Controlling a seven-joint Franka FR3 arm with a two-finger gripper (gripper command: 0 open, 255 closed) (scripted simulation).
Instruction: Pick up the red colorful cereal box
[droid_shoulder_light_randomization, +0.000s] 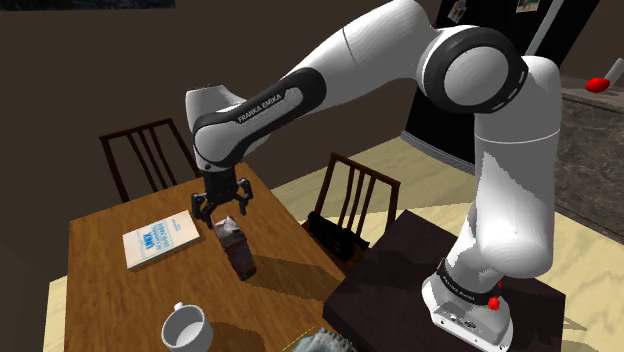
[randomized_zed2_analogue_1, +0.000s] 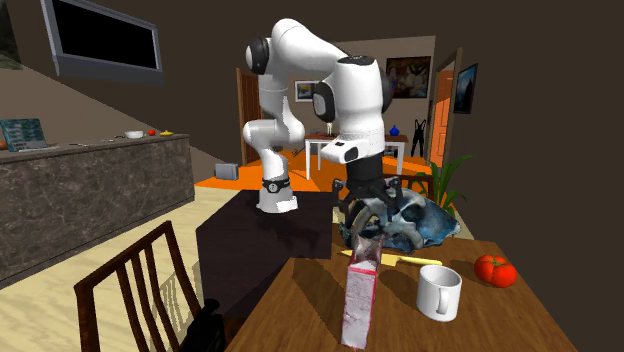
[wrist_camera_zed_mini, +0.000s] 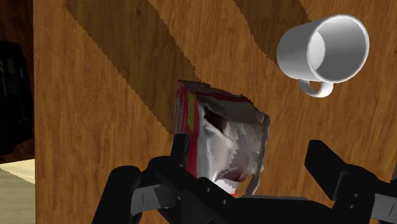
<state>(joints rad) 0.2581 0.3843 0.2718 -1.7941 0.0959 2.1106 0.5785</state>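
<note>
Approach step: the pincer (droid_shoulder_light_randomization: 222, 207) hangs wide open and empty just above the red cereal box (droid_shoulder_light_randomization: 238, 252), upright near the middle of the bench (droid_shoulder_light_randomization: 110, 292), so next it should lower astride the box top and close

Beside my stand is a brown wooden table (droid_shoulder_light_randomization: 105, 295). The red cereal box (droid_shoulder_light_randomization: 236, 250) stands upright near its middle. A white booklet with blue print (droid_shoulder_light_randomization: 160, 240) lies flat just beside the box, on the side away from my stand. A white mug (droid_shoulder_light_randomization: 185, 328) stands upright, apart from the box, and a tomato (randomized_zed2_analogue_1: 495, 270) lies near it. A yellow thing (randomized_zed2_analogue_1: 415, 260) and a crumpled grey-blue bundle (randomized_zed2_analogue_1: 410, 222) lie towards the edge nearest my stand.
</note>
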